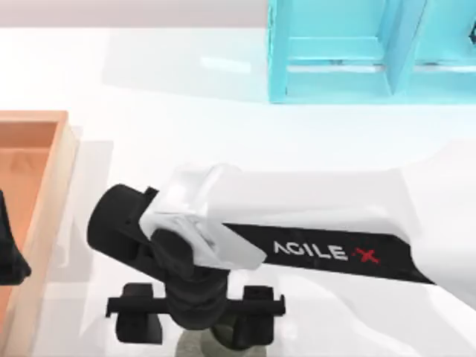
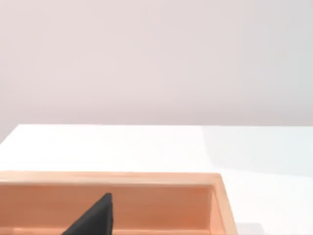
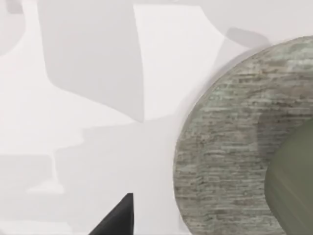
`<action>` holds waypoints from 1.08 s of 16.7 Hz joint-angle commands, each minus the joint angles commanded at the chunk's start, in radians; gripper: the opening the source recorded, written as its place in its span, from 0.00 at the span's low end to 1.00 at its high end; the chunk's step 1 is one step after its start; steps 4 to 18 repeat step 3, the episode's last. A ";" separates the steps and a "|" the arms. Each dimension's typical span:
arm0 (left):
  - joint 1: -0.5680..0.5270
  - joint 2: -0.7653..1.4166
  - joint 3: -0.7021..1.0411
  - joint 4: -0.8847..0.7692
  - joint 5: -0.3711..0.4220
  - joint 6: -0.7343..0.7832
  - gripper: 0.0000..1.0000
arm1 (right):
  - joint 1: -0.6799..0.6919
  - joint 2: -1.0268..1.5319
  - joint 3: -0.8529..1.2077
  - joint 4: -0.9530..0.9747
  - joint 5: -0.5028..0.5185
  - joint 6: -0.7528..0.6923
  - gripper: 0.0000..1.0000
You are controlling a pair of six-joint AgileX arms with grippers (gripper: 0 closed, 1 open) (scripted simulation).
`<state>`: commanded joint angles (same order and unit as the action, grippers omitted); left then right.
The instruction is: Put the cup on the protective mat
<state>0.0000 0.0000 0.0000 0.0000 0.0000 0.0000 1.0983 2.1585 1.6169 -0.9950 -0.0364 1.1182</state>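
Observation:
The speckled grey protective mat (image 3: 220, 161) lies flat on the white table. The olive-grey cup (image 3: 293, 188) rests on it, at the edge of the right wrist view. My right arm reaches in from the right across the table's front, and my right gripper (image 1: 199, 327) hangs over the mat (image 1: 192, 347) with its fingers spread wide, open and holding nothing. One black fingertip (image 3: 117, 220) shows beside the mat. My left gripper (image 1: 9, 256) is parked at the far left over the orange tray.
An orange wooden tray (image 1: 53, 193) stands along the left edge, and its far wall (image 2: 146, 178) is seen from the left wrist. A light blue shelf unit (image 1: 357, 52) stands at the back right. White table lies between them.

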 joint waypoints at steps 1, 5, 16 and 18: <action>0.000 0.000 0.000 0.000 0.000 0.000 1.00 | 0.000 0.000 0.000 0.000 0.000 0.000 1.00; 0.000 0.000 0.000 0.000 0.000 0.000 1.00 | 0.000 0.000 0.000 0.000 0.000 0.000 1.00; 0.000 0.000 0.000 0.000 0.000 0.000 1.00 | 0.000 0.000 0.000 0.000 0.000 0.000 1.00; 0.000 0.000 0.000 0.000 0.000 0.000 1.00 | 0.000 0.000 0.000 0.000 0.000 0.000 1.00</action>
